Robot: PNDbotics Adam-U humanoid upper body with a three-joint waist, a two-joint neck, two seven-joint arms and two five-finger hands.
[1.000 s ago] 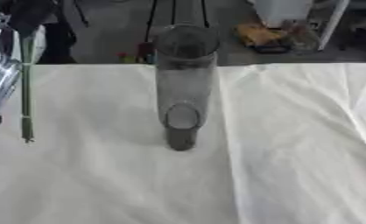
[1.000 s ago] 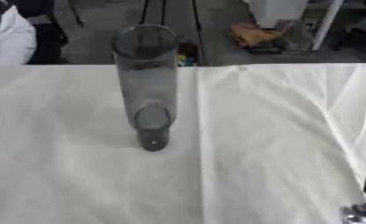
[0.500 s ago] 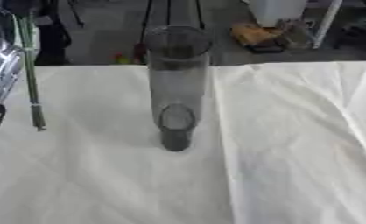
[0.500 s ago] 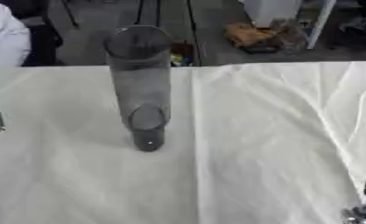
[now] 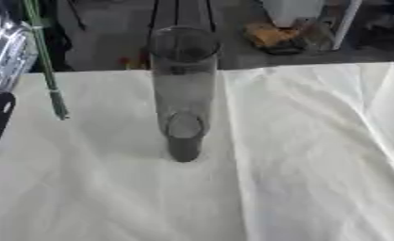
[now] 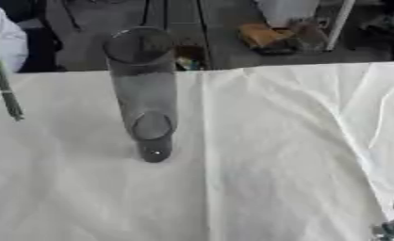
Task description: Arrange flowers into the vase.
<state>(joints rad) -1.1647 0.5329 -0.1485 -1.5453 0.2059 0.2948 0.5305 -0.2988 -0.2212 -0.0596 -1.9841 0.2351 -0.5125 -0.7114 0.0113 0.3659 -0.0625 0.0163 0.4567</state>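
Presently the vase (image 5: 182, 94) — a tall clear cylinder — stands upright on the white tablecloth (image 5: 299, 164) at centre, and no stem shows inside it. A tied bundle of green flower stems (image 5: 45, 61) hangs at the far left, cut ends down above the cloth, well apart from the vase mouth. Left hand (image 5: 4, 52) shows only in part at that edge — it is closed on the stems. Right hand (image 6: 391, 226) barely shows, near right. Judgement: insertion not yet begun.

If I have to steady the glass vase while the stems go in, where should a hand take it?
Wrap the vase at mid-height from its right side: it is a tall, narrow, upright cylinder, the flower stems hang to its left, and the cloth on its right is bare.
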